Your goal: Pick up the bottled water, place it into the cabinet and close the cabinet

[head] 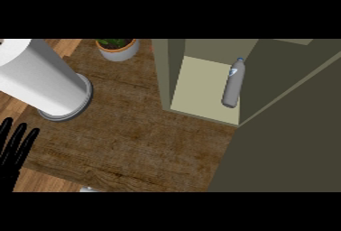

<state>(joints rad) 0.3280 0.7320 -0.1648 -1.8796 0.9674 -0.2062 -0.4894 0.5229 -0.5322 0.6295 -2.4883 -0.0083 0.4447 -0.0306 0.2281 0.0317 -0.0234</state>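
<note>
black left hand [13,146], fingers straight and spread and holding nothing, rests at the lower left edge of my head view, over the brown wooden counter [133,140]. beyond it i see a tall white paper towel roll on a grey round base [40,79], and farther back a small green plant in a white pot [118,48]. at right, the olive-green cabinet [200,85] stands open, its door [293,135] swung toward me; the clear plastic water bottle [232,83] sits on its pale shelf.
</note>
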